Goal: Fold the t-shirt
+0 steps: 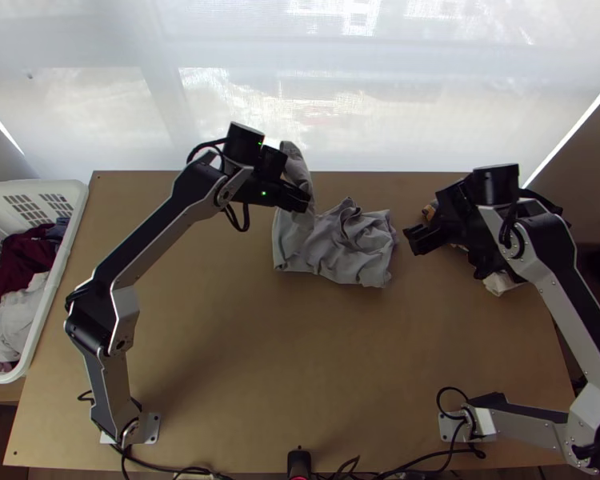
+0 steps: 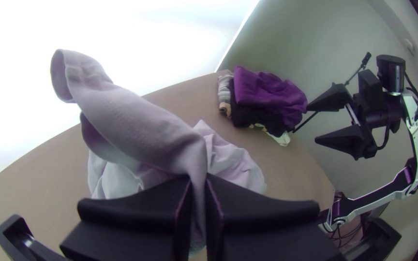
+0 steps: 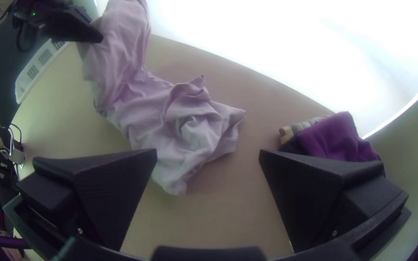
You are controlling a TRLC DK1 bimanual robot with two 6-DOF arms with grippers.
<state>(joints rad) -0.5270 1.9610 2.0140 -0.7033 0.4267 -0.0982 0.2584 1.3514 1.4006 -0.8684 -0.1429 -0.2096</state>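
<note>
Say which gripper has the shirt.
Left gripper: its fingers are shut on the shirt, holding part of it up off the table. The right gripper is open and holds nothing.

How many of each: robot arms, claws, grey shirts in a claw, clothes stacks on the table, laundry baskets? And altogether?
Robot arms (left arm, right arm): 2
Claws (left claw, right claw): 2
Held grey shirt: 1
Clothes stack: 1
Laundry basket: 1
Total: 7

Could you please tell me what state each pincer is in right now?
Left pincer: closed, holding a raised part of the grey t-shirt.
Right pincer: open, holding nothing.
</note>
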